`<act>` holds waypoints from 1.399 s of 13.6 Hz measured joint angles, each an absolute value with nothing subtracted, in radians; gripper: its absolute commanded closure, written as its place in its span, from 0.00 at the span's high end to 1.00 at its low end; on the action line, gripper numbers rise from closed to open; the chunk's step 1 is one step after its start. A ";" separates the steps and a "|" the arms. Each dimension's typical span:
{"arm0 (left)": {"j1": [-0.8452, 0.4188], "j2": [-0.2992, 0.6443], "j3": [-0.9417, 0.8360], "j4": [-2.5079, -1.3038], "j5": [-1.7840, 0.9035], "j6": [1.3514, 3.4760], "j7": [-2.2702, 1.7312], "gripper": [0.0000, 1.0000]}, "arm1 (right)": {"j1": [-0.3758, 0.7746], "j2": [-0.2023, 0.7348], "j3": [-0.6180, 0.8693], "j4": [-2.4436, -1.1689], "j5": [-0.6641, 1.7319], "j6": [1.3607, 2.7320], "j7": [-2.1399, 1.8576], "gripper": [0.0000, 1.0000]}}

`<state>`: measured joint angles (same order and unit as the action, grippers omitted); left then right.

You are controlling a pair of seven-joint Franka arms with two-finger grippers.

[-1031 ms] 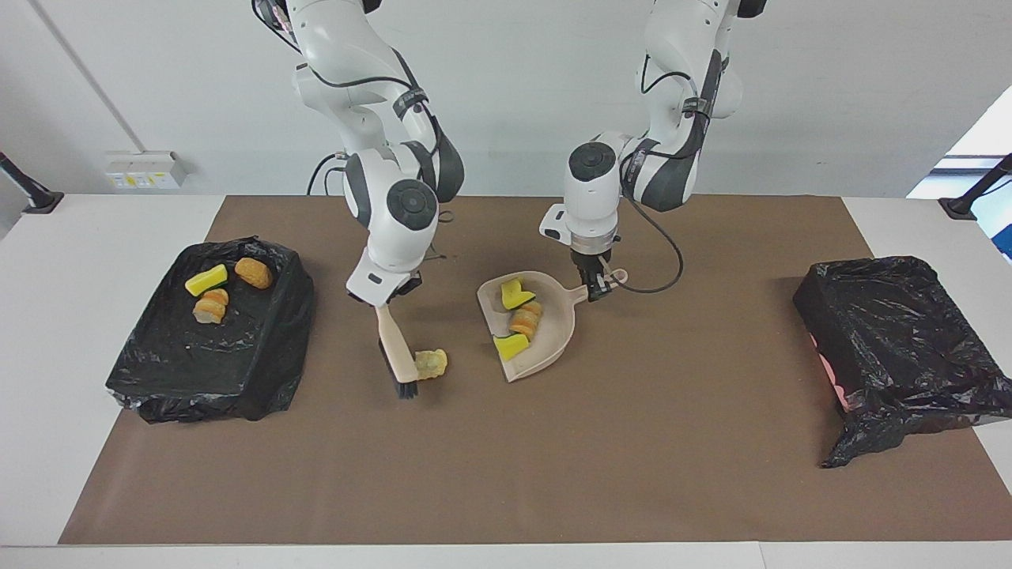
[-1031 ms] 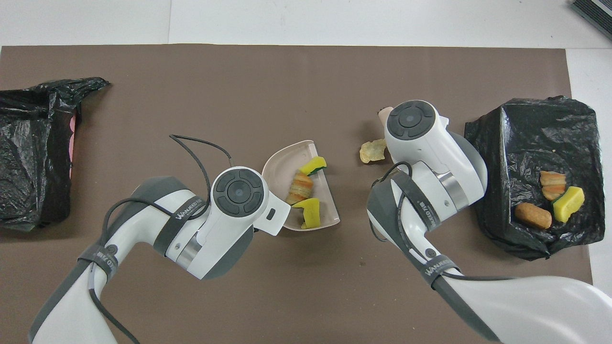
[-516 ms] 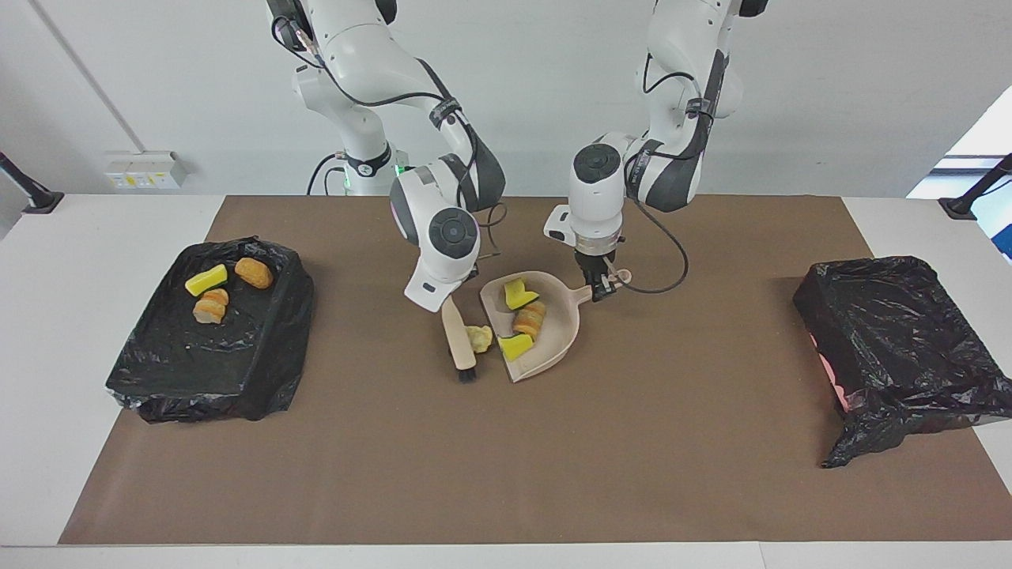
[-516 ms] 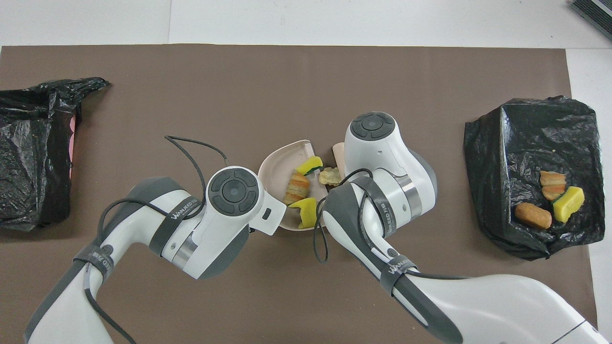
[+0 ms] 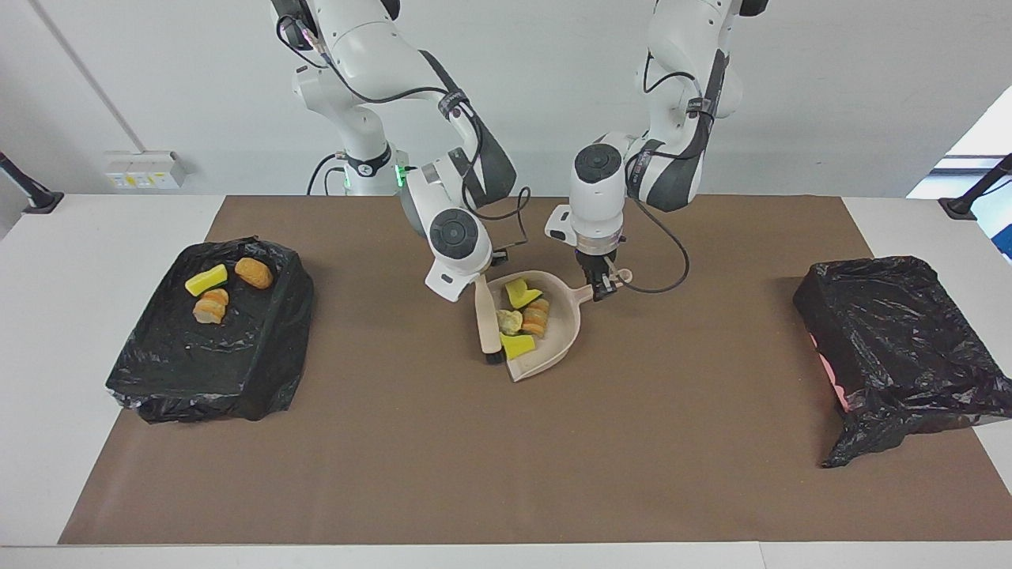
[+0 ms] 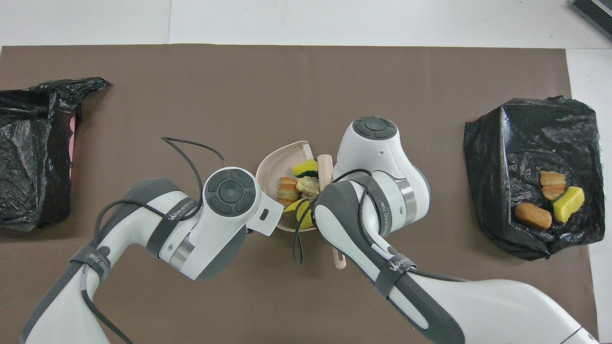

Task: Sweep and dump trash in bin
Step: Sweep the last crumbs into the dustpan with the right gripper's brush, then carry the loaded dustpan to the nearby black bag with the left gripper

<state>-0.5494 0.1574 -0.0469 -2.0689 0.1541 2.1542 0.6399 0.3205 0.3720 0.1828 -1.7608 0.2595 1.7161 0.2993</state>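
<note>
My right gripper (image 5: 474,284) is shut on the beige brush (image 5: 488,320). The brush stands tilted at the open mouth of the beige dustpan (image 5: 557,336), with its black bristles down on the mat. My left gripper (image 5: 601,284) is shut on the dustpan's handle and the pan lies flat on the mat. Several trash chunks lie in the pan: a pale one (image 5: 508,321), an orange-striped one (image 5: 538,314) and two yellow ones (image 5: 518,346). In the overhead view the pan (image 6: 270,167) and the brush handle (image 6: 325,167) show between the two hands. The hands hide both grippers there.
A bin lined with a black bag (image 5: 237,356) stands at the right arm's end of the brown mat. It holds a yellow (image 5: 205,279), a tan (image 5: 253,273) and an orange-striped chunk (image 5: 210,307). Another black-bagged bin (image 5: 893,340) stands at the left arm's end.
My right gripper has swept the brush along the mat toward the dustpan and pushed the pale chunk into it. The left gripper and the pan have hardly moved.
</note>
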 measured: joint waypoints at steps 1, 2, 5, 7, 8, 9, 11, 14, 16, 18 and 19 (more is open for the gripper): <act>-0.547 0.157 -0.047 -2.070 0.154 2.154 0.650 0.00 | 0.321 0.358 0.183 -1.759 0.229 1.716 0.297 0.00; -0.544 0.157 -0.047 -2.070 0.154 2.154 0.665 0.00 | 0.319 0.337 0.182 -1.757 0.204 1.716 0.296 0.00; -0.531 0.157 -0.047 -2.070 0.151 2.154 0.718 0.00 | 0.306 0.238 0.172 -1.756 0.182 1.682 0.300 0.00; -0.515 0.157 -0.047 -2.070 0.141 2.156 0.778 0.00 | 0.275 0.165 0.170 -1.756 0.177 1.619 0.327 0.00; -0.509 0.156 -0.047 -2.069 0.139 2.156 0.804 0.00 | 0.266 0.131 0.169 -1.756 0.177 1.574 0.364 0.00; -0.499 0.155 -0.046 -2.069 0.138 2.156 0.821 0.00 | 0.270 0.104 0.172 -1.759 0.177 1.540 0.421 0.00; -0.471 0.151 -0.045 -2.067 0.138 2.156 0.865 0.00 | 0.316 0.056 0.180 -1.803 0.182 1.527 0.518 0.00; -0.404 0.124 -0.042 -2.057 0.138 2.148 0.951 0.00 | 0.416 -0.043 0.190 -1.983 0.231 1.650 0.578 0.00; -0.340 0.100 -0.040 -2.040 0.136 2.120 1.018 0.00 | 0.451 -0.098 0.190 -2.086 0.268 1.694 0.581 0.00; -0.268 0.078 -0.038 -2.018 0.127 2.096 1.088 0.00 | 0.504 -0.108 0.191 -2.145 0.278 1.736 0.613 0.00; -0.223 0.071 -0.037 -2.001 0.113 2.073 1.129 0.00 | 0.534 -0.105 0.191 -2.178 0.284 1.782 0.635 0.00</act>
